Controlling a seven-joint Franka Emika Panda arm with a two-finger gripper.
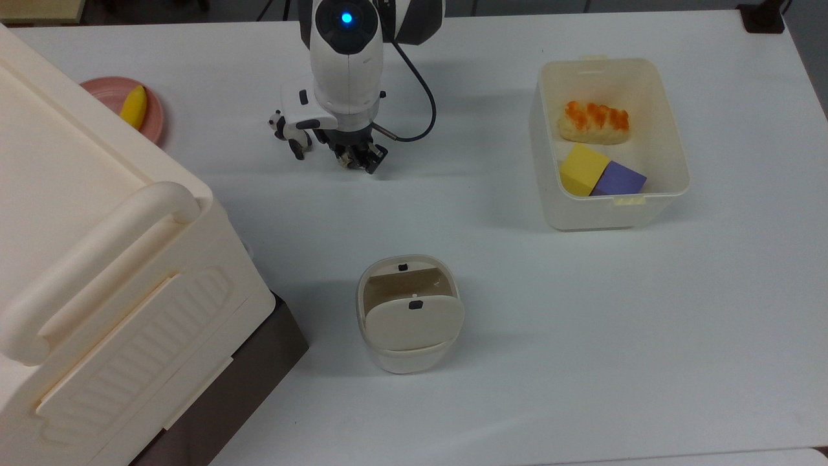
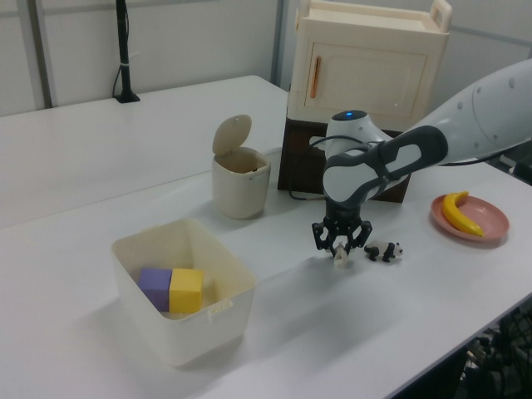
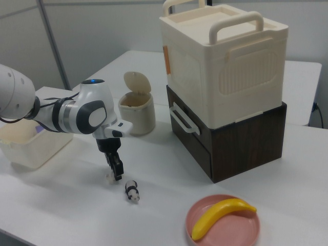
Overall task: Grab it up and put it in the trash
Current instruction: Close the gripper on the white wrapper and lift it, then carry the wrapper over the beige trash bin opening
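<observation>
A black-and-white panda figurine [image 1: 289, 133] is seen at ten o'clock. A yellow banana [image 1: 134, 107] is laid on a pink plate [image 1: 152, 122]. Yellow [image 1: 581, 169] and purple [image 1: 619, 180] blocks are seen at three o'clock.
</observation>
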